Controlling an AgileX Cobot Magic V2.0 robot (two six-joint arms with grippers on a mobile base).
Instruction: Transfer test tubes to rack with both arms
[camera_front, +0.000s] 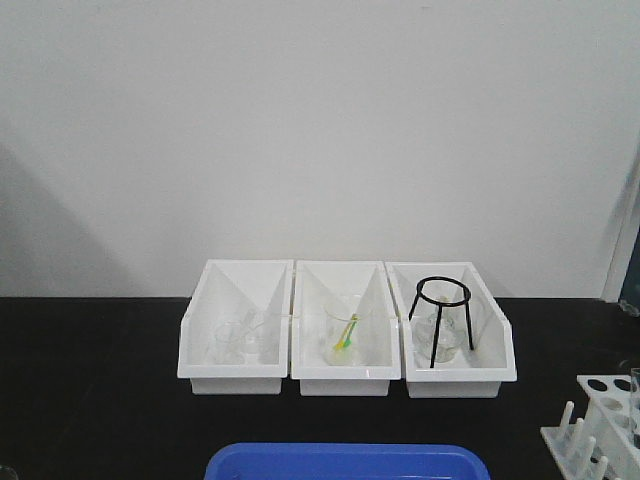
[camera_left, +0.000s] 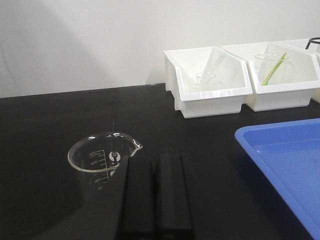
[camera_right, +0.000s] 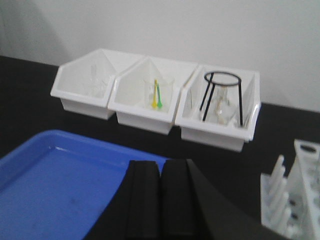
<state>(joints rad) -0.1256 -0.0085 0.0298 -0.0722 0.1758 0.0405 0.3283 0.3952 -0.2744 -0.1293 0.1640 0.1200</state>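
Note:
A white test tube rack (camera_front: 600, 425) stands at the table's right front corner; it also shows at the right edge of the right wrist view (camera_right: 295, 200). No loose test tube shows in any view. A blue tray (camera_front: 345, 462) lies at the front centre and looks empty in the left wrist view (camera_left: 287, 160) and the right wrist view (camera_right: 65, 185). My left gripper (camera_left: 156, 159) is shut and empty over the black table beside a glass beaker (camera_left: 97, 162). My right gripper (camera_right: 160, 167) is shut and empty at the tray's right edge.
Three white bins stand in a row at the back: the left one (camera_front: 237, 330) holds glassware, the middle one (camera_front: 345, 330) a beaker with a green-yellow stick, the right one (camera_front: 450, 330) a black tripod stand. A white wall stands behind them.

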